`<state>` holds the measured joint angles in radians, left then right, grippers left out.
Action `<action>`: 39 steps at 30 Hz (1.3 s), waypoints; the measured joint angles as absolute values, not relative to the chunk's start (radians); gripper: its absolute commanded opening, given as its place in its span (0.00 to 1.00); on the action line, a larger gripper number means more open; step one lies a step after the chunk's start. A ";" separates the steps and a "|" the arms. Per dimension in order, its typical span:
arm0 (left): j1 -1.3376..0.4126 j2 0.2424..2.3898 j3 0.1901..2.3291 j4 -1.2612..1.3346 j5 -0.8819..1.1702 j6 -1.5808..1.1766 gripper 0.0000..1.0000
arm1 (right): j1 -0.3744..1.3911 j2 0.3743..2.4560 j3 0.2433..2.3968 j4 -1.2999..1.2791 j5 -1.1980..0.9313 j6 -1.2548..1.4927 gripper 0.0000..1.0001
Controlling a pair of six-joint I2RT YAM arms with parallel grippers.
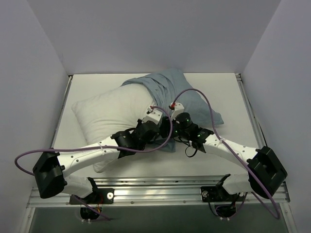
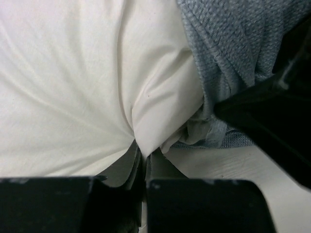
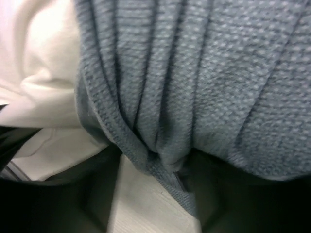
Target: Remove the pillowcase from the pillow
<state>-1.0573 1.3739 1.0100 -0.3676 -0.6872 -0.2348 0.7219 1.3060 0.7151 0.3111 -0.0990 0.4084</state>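
The white pillow [image 1: 109,114] lies on the table's left half, with its right end still inside the blue-grey pillowcase [image 1: 182,90], which bunches up toward the back right. My left gripper [image 1: 156,115] is shut on a pinch of white pillow fabric [image 2: 146,111] at the pillowcase's opening; the gripper shows in the left wrist view [image 2: 144,153]. My right gripper [image 1: 172,108] is close beside it. In the right wrist view [image 3: 160,165] its jaws are closing on a gathered fold of the pillowcase [image 3: 194,73] near the hem. The pillowcase's striped face is hidden.
White walls close in the table [image 1: 228,141] on the left, back and right. A metal rail [image 1: 160,187] runs along the near edge by both arm bases. Purple cables [image 1: 214,114] loop over the arms. The right arm's dark body [image 2: 272,126] crowds the left wrist view.
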 measured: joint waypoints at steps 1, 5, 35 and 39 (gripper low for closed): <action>-1.057 1.372 1.016 -0.383 -0.686 -0.236 0.02 | 0.722 1.320 0.720 0.312 -0.089 0.406 0.30; -1.056 1.354 1.041 -0.438 -0.699 -0.250 0.02 | 0.729 1.334 0.750 0.279 -0.013 0.403 0.00; -0.948 1.165 1.473 -0.597 -0.072 -0.338 0.02 | 0.320 1.153 1.549 -0.349 -0.093 0.276 0.00; -0.895 1.121 1.423 -0.524 0.078 -0.406 0.02 | 0.308 1.135 1.629 -0.355 -0.151 0.263 0.00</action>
<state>-0.8951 1.1210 1.4235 -0.5243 0.0780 -0.4057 0.3080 1.1351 1.6295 -0.3553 -0.1513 0.2630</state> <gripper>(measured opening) 0.066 0.027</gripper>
